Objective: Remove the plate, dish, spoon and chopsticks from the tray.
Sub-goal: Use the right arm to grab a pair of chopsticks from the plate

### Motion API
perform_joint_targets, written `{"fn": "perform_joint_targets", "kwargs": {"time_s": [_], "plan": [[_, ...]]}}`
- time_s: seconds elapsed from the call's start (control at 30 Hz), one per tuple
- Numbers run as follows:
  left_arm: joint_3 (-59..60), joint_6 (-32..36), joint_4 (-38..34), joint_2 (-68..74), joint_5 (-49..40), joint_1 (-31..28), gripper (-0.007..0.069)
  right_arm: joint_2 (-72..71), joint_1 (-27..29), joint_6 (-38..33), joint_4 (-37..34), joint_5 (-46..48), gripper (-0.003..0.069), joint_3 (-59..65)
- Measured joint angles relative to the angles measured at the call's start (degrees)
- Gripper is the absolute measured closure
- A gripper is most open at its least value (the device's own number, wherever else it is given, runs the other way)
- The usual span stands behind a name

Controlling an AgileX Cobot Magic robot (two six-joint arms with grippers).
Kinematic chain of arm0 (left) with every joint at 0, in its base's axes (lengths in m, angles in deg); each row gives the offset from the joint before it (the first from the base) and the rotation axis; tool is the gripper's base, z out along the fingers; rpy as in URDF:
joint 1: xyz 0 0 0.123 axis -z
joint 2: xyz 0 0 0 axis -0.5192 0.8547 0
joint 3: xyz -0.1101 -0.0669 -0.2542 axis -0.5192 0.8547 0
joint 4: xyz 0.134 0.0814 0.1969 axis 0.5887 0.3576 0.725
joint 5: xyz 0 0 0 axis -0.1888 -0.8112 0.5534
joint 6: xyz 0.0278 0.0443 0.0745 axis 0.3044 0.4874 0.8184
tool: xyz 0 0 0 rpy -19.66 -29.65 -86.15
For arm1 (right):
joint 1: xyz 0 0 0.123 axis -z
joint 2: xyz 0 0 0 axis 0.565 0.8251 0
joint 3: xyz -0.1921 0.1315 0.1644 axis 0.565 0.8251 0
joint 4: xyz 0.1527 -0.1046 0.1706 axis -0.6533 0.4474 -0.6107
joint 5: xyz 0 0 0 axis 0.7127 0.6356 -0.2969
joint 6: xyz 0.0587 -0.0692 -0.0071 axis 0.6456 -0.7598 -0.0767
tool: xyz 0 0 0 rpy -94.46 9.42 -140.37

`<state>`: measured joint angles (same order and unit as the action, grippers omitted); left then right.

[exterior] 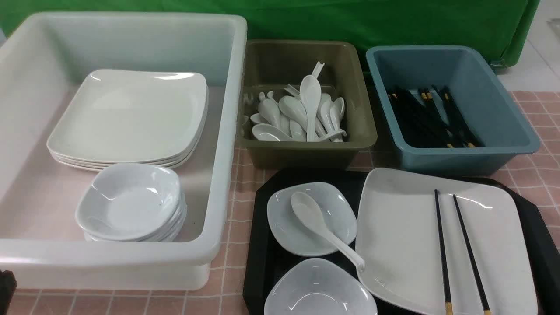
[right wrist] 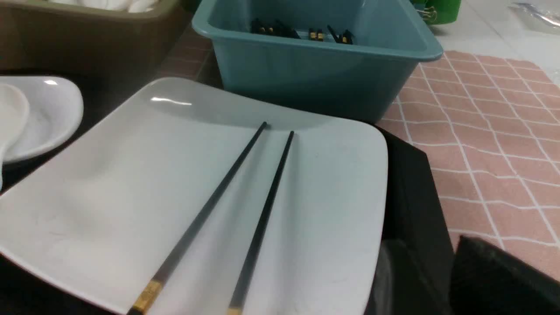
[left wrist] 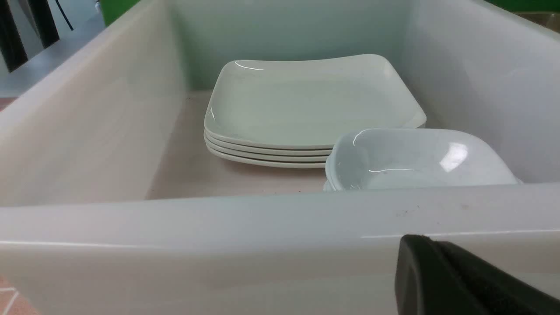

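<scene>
The black tray [exterior: 262, 262] sits at the front right. On it lie two small white dishes [exterior: 337, 210] [exterior: 319, 288]. The white spoon [exterior: 315, 221] rests in the farther dish, its handle reaching to the plate's rim. The large white square plate [exterior: 402, 236] fills the tray's right side, with the black chopsticks [exterior: 442, 245] lying side by side on it. The right wrist view shows the plate [right wrist: 131, 183], chopsticks [right wrist: 264, 214] and tray edge [right wrist: 415, 188]. My right gripper [right wrist: 463, 245] hangs by the tray's right edge. My left gripper [left wrist: 415, 240] is low before the white bin; only a dark tip of each shows.
A big white bin [exterior: 227, 131] at the left holds a stack of square plates [exterior: 131, 113] and a stack of small dishes [exterior: 131, 201]. An olive bin [exterior: 306, 153] holds several spoons. A blue bin [exterior: 512, 127] holds several chopsticks. A pink checked cloth covers the table.
</scene>
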<state>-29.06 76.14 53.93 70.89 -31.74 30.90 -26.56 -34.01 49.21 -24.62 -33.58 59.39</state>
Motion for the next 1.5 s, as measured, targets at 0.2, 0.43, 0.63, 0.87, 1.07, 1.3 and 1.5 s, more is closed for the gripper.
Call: {"fn": "perform_joint_targets", "kwargs": {"time_s": [0.2,0.43,0.63,0.87,1.07,1.3,1.5], "plan": [[0.00,0.00,0.00,0.00,0.00,0.00,0.0620,0.00,0.00,0.00,0.00,0.00,0.0418,0.00],[0.00,0.00,0.00,0.00,0.00,0.00,0.0620,0.00,0.00,0.00,0.00,0.00,0.0418,0.00],[0.00,0.07,1.50,0.00,2.36,0.00,0.0620,0.00,0.00,0.00,0.00,0.00,0.0418,0.00],[0.00,-7.28,-20.35,0.00,19.12,0.00,0.0620,0.00,0.00,0.00,0.00,0.00,0.0418,0.00],[0.00,-10.60,-23.83,0.00,28.96,0.00,0.0620,0.00,0.00,0.00,-0.05,0.00,0.0418,0.00],[-2.85,-20.10,-22.01,0.05,46.33,0.00,0.0620,0.00,0.00,5.84,-4.24,-5.19,0.0418,0.53],[-25.73,-27.14,-10.29,7.93,18.33,0.00,0.0620,0.00,0.00,29.17,-11.39,-20.01,0.0418,0.53]]}}
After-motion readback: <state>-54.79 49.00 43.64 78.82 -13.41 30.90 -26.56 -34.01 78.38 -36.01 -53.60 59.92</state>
